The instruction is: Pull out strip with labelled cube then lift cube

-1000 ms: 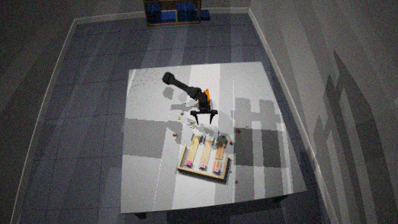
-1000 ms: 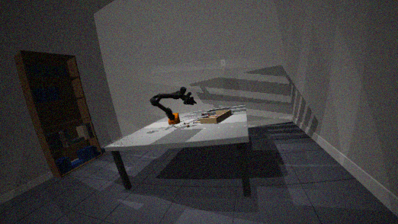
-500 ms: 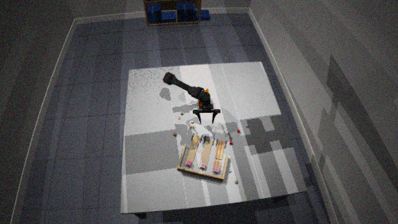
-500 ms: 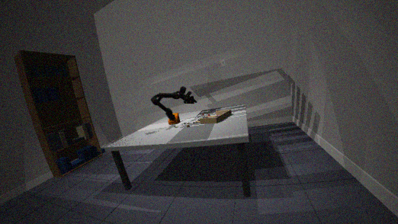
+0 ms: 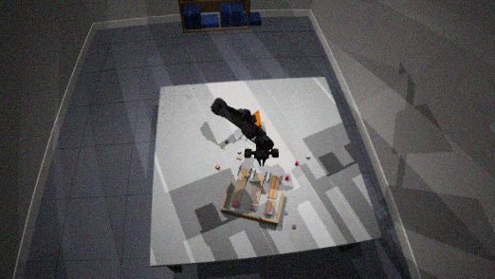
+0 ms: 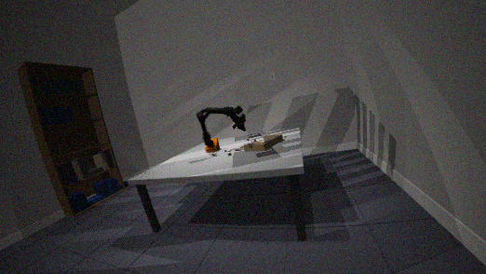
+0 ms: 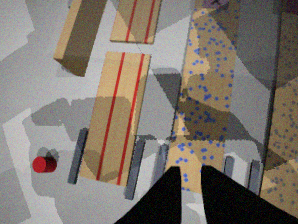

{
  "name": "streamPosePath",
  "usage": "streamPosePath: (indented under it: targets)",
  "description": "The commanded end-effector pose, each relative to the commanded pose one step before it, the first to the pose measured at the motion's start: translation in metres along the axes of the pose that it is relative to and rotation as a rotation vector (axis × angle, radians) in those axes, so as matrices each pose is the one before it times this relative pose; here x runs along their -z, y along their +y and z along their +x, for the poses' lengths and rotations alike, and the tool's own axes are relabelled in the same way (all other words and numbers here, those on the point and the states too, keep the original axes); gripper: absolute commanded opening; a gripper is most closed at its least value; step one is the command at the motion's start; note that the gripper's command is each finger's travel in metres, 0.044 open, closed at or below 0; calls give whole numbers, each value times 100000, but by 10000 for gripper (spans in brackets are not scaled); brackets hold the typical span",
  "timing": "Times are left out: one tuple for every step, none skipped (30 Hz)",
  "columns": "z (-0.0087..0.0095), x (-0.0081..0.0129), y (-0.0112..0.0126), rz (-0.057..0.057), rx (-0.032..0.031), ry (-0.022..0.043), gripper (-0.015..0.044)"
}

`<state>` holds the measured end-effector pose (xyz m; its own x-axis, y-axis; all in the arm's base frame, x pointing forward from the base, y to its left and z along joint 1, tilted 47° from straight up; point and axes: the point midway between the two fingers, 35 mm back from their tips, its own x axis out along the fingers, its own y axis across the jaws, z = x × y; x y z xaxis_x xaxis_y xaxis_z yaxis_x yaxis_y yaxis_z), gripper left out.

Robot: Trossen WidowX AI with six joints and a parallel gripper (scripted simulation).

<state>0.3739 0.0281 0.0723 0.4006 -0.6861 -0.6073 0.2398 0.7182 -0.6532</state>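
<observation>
My gripper (image 5: 262, 164) (image 6: 244, 130) (image 7: 190, 175) is shut to a narrow gap with nothing seen between the fingertips. It hangs above the near end of the blue-dotted strip (image 5: 256, 189) (image 7: 210, 75), the middle one, which looks unbroken where visible. A red-lined strip piece (image 5: 273, 182) (image 7: 114, 120) lies on one side, parted by a gap from a second piece (image 7: 136, 22) farther in. The grey-dotted strip (image 5: 241, 184) (image 7: 287, 110) lies on the other side. Pinkish cubes (image 5: 235, 204) (image 5: 254, 206) (image 5: 269, 211) stand at the far ends; their labels are unreadable.
The strips lie in a wooden tray (image 5: 249, 216) (image 7: 75, 37). Dark upright guides (image 7: 77, 156) (image 7: 135, 170) flank the near strip ends. A red cylinder (image 5: 287, 177) (image 7: 44, 164) stands beside them, with another red piece (image 5: 297, 163) nearby. Small tan pieces (image 5: 217, 167) lie on the table.
</observation>
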Motion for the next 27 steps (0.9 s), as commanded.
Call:
streamPosePath:
  targets:
    - [3441, 596, -6, 9832, 5132, 25450, 0]
    - [632, 52, -76, 2011, 1538, 4872, 0]
    - [624, 49, -97, 2074, 1710, 4878, 0]
    - [473, -129, -147, 1610, 1433, 3659, 0]
    - [451, -124, -150, 1573, 1448, 3512, 0]
    - [331, -94, -115, 1176, 1113, 2589, 0]
    - [198, -58, -71, 712, 687, 1552, 0]
    - [66, -20, -24, 238, 232, 517, 0]
    - [0, 0, 0, 0, 0, 0, 0]
    - [0, 0, 0, 0, 0, 0, 0]
    - [0, 0, 0, 0, 0, 0, 0]
    - [0, 0, 0, 0, 0, 0, 0]
    - [0, 0, 0, 0, 0, 0, 0]
    - [-3, -91, 50, 4, -6, -3, 0]
    - [28, -2, 2, 0, -2, 0, 0]
    - [83, -7, 6, -1, -6, 0, 0]
    - [107, -9, 8, -1, -8, 0, 0]
    - [155, -12, 11, -1, -11, -1, 0]
    - [165, -13, 11, -1, -11, -1, 0]
    - [167, -12, 10, -1, -10, -1, 0]
    - [167, -12, 9, 0, -9, -1, 0]
    - [166, -11, 9, 0, -8, -2, 0]
    - [166, -11, 8, 0, -7, -2, 0]
    - [166, -10, 7, 0, -6, -2, 0]
    - [166, -10, 7, 0, -5, -2, 0]
    - [166, -9, 6, 0, -4, -2, 0]
    - [166, -9, 6, 0, -4, -3, 0]
